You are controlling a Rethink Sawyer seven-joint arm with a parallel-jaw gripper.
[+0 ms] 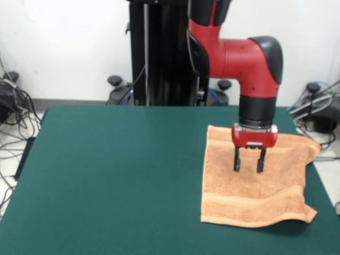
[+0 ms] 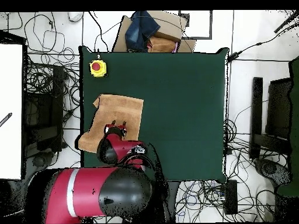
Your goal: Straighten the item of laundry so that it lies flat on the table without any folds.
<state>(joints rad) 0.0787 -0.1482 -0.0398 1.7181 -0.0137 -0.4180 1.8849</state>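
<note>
The orange-tan towel (image 1: 255,183) lies on the right part of the green table (image 1: 117,175), its right side reaching the table's edge with a fold at the right and a lifted front right corner. A woven band runs near its front edge. My gripper (image 1: 249,166) hangs just above the towel's middle, fingers open and empty. In the overhead view the towel (image 2: 120,114) is at the table's left edge (image 2: 175,105), partly under the arm, with the gripper (image 2: 115,124) over it.
A yellow box with a red button (image 2: 97,68) stands at one table corner in the overhead view. Cables and equipment lie on the floor around the table. Cardboard and dark cloth (image 2: 149,32) sit beyond the far edge.
</note>
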